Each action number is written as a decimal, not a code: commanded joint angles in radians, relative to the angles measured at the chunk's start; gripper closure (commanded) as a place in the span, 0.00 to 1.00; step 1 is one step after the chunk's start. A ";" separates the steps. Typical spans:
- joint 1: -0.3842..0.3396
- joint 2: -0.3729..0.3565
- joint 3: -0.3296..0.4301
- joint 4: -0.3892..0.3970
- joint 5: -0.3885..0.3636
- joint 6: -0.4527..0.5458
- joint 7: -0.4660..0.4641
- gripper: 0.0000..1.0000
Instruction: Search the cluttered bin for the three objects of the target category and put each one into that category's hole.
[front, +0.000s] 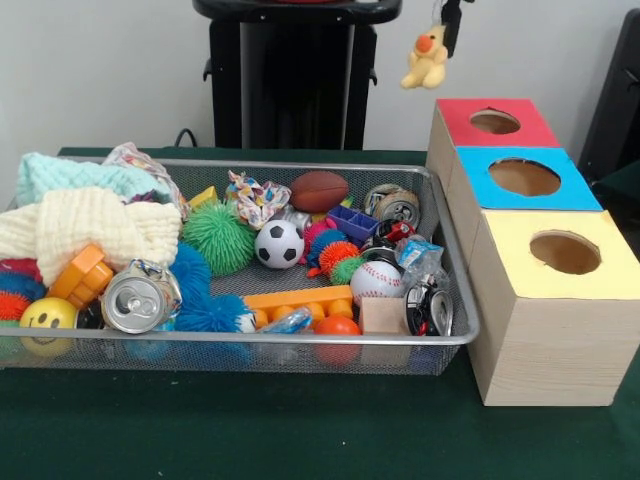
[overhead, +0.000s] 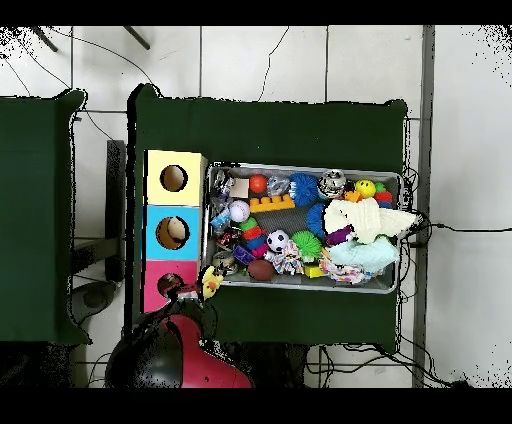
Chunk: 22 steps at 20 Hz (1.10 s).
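Observation:
A yellow plush duck (front: 427, 58) hangs in the air from my gripper (front: 449, 20), which is shut on its top. In the overhead view the duck (overhead: 211, 283) sits between the red box (overhead: 160, 287) and the corner of the wire bin (overhead: 300, 289). In the front view it hangs above and a little left of the red box's hole (front: 495, 122). The blue box (front: 525, 177) and yellow box (front: 565, 252) stand in a row with the red one, each with a round hole on top. The bin (front: 300, 340) holds the clutter.
In the bin lie a soccer ball (front: 279, 243), a football (front: 319, 190), a baseball (front: 375, 281), a green spiky ball (front: 218, 237), several cans (front: 140, 298), a cream cloth (front: 90, 225) and a teal cloth (front: 75, 177). The boxes touch the bin's side.

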 joint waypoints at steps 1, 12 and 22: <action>-0.117 -0.075 0.138 -0.024 -0.289 0.102 -0.323 1.00; -0.174 -0.087 0.262 0.005 -0.431 0.028 -0.151 1.00; -0.197 -0.051 0.355 0.023 -0.468 0.009 -0.087 1.00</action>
